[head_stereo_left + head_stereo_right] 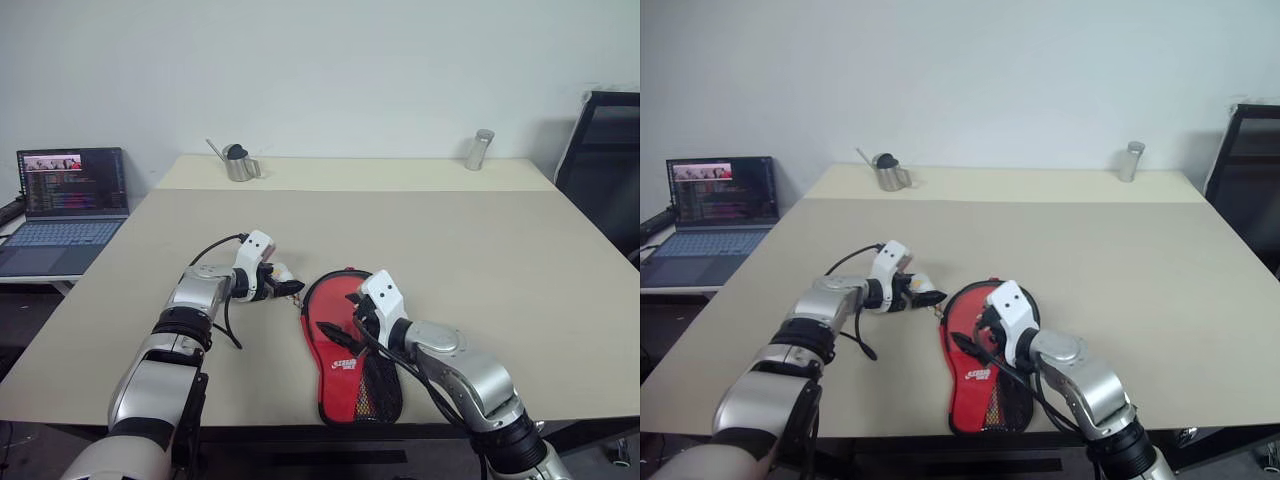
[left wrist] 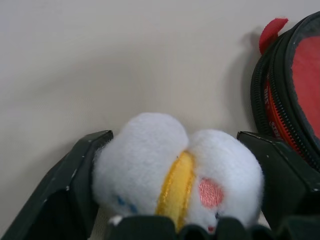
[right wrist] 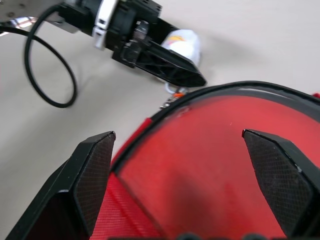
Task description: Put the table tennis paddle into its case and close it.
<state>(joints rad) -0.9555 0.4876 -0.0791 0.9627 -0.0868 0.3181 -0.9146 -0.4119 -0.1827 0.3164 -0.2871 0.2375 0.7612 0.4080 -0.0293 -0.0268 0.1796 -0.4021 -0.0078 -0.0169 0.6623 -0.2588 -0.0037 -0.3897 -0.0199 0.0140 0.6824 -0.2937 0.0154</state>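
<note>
Between our left gripper's (image 2: 175,200) black fingers (image 2: 65,190) sits a small white plush charm (image 2: 175,185) with a yellow band and a pink spot; the jaws are still wide open and only starting to close, so we read it as not yet clamped on the charm, which seems to hang from the zip end of the case (image 1: 345,350). Our right gripper (image 3: 180,185) stands with its jaws wide apart and nothing between them, hovering just over the red face of the table tennis paddle (image 3: 215,165).

That paddle lies with its round head already inside the open case, near the front edge of the table (image 1: 450,230) — black edging curves around it, and the zip track shows red beside it.

Judging from this, the closing step is in hand. To do it well we should press the case flat with the right gripper so it cannot slide, then draw the charm steadily along the curve of the zip rather than straight away from it — a sideways tug could drag the soft pouch or jam the teeth.

On the case's red side there is a small white logo (image 1: 345,364), too small for us to read. Beyond the table's left edge, the laptop (image 1: 65,205) screen shows text, likewise unreadable.
</note>
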